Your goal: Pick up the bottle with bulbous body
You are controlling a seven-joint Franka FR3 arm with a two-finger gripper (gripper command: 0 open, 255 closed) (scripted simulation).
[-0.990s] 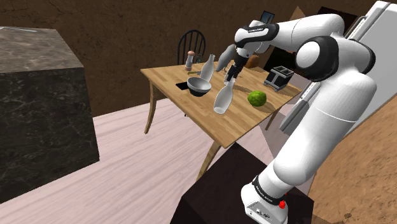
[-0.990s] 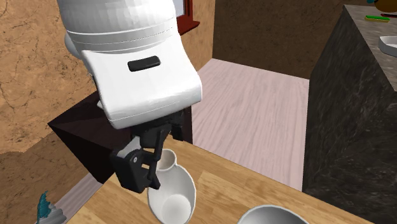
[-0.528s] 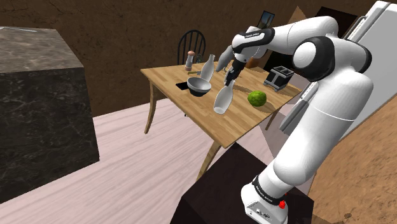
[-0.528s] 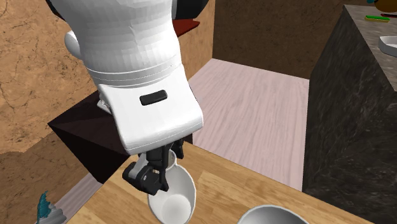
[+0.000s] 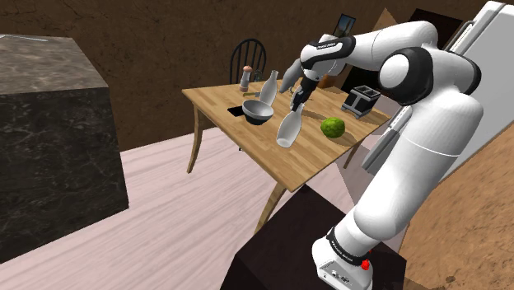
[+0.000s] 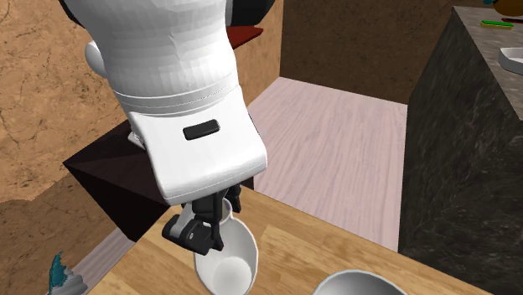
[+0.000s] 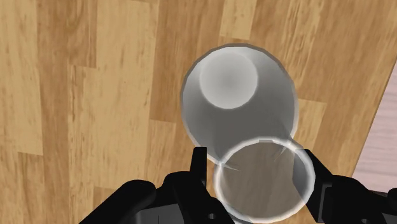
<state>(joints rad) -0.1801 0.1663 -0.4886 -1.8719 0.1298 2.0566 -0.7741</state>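
Note:
A pale, translucent bottle with a bulbous body [image 5: 286, 132] stands upright near the middle of the wooden table [image 5: 239, 128]. My black gripper [image 5: 296, 103] comes down on it from above and is shut on its narrow neck. In the wrist view the two fingers [image 7: 199, 167] press against either side of the neck's round rim, with the wide body [image 7: 238, 95] spreading beneath. In the second exterior view the gripper [image 6: 205, 235] sits at the top of the white bottle [image 6: 235, 260], and the arm's white link hides much of the neck.
On the table a grey bowl [image 5: 258, 111] stands close beside the bottle, with a second slim bottle [image 5: 269, 86] and a shaker [image 5: 245, 78] behind it. A green round fruit [image 5: 333, 127] and a dark boxy appliance [image 5: 360, 99] lie toward the shoulder view's right. A dark chair [image 5: 247, 56] stands behind the table and a dark stone counter [image 5: 49, 140] at the left.
The fingers have closed from wide apart onto the bottle's neck. The hand shifted slightly over the bottle early on, then held still. The bottle has not moved.

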